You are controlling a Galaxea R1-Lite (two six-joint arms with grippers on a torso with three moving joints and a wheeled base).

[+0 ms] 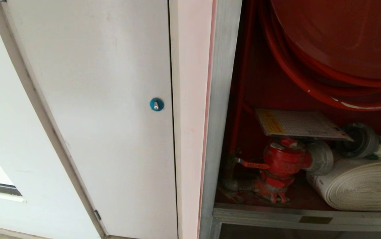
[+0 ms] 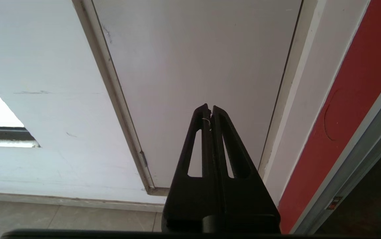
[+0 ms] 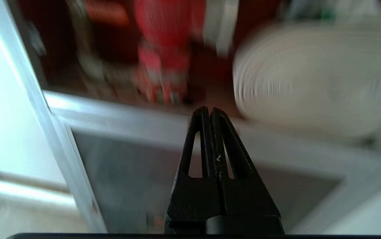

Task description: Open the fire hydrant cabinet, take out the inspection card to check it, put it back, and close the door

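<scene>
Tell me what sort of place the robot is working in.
Probably a building corridor or service area: an open fire hydrant cabinet set in the wall holds a red hydrant valve and rolled white hose, beside a plain white door.

My two black grippers, left gripper (image 2: pixel 209 111) and right gripper (image 3: pixel 209 112), face pale and red surfaces. The fire hydrant cabinet (image 1: pixel 222 99) has a silver frame and red interior. Inside, the inspection card (image 1: pixel 301 124) shows a white grid with a yellow band. The hydrant valve (image 1: pixel 285 162) is red, the hose reel (image 1: pixel 336 36) deep red, the rolled hose (image 1: pixel 362 186) off-white. The white door (image 1: pixel 100 99) carries a blue round lock (image 1: pixel 156 104).
</scene>
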